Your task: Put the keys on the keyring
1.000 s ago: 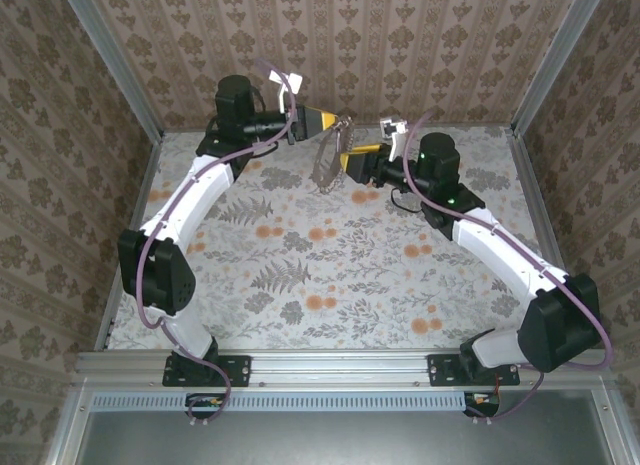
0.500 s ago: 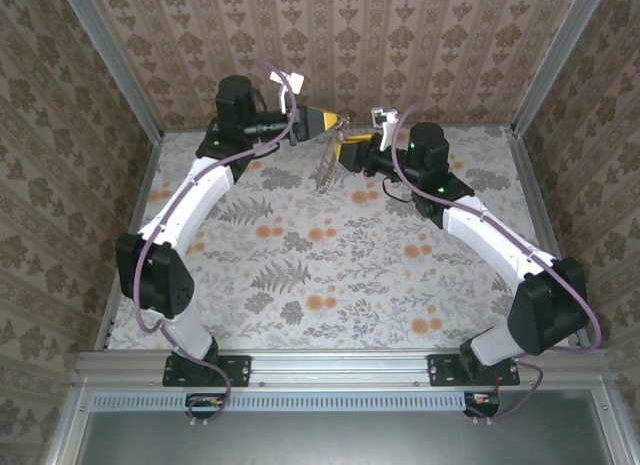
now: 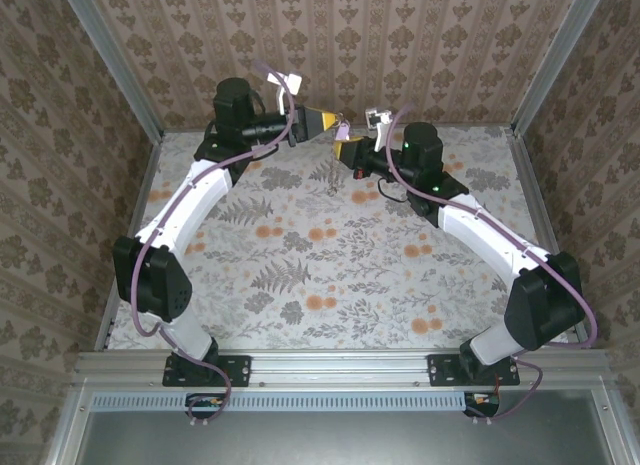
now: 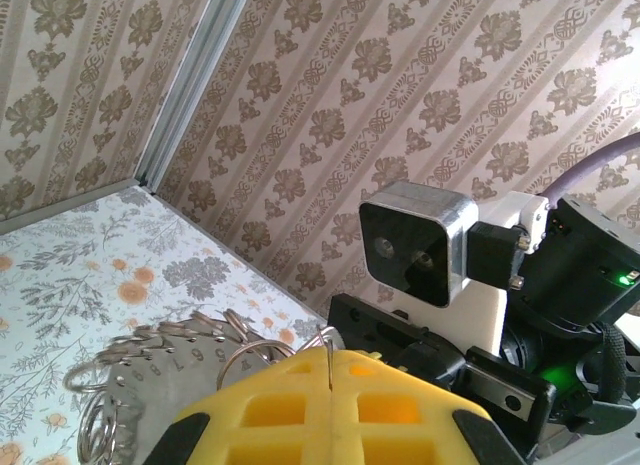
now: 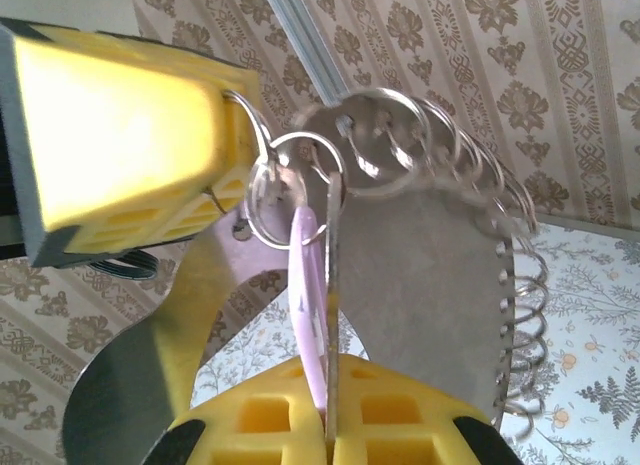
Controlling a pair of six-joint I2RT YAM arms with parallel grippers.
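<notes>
The right hand (image 5: 328,413) is clamped on the lilac key (image 5: 308,275), whose top reaches a small split ring (image 5: 256,200). Just beside it, the left hand (image 5: 222,150) is pressed together on a ring of the keyring (image 5: 430,275). This grey plate edged with rings is held in the air above the bench's (image 3: 300,275) far edge.

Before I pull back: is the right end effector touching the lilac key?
Touching. Right wrist view: the right end effector is shut on the lilac key, which is clamped in its closed seam.
</notes>
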